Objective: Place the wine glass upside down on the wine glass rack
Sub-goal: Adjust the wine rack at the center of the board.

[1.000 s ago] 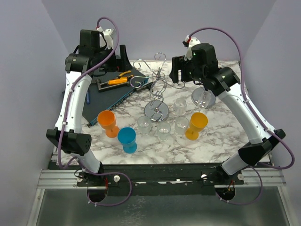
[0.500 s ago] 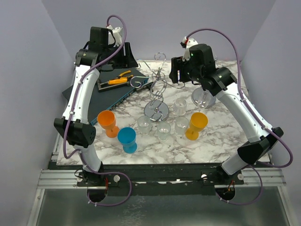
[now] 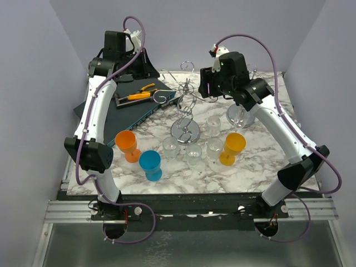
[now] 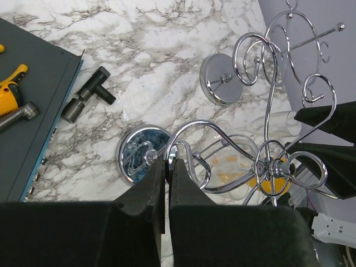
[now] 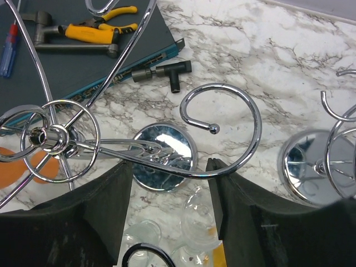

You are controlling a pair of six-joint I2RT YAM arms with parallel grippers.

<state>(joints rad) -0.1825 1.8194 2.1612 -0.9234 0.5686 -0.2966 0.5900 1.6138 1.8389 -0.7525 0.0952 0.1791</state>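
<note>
Top view, wine glasses: clear; upright on tabletop; just in front of wine glass rack
Left wrist, left end effector: fingers together; tips over a chrome arm of the rack
Right wrist, right end effector: fingers apart; a curled arm of the rack crosses between them

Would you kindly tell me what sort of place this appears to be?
Probably a robotics lab test cell: left arm and right arm bolted to a metal rail, plain walls enclosing a marble-patterned table, staged props like the chrome rack and orange goblet.
</note>
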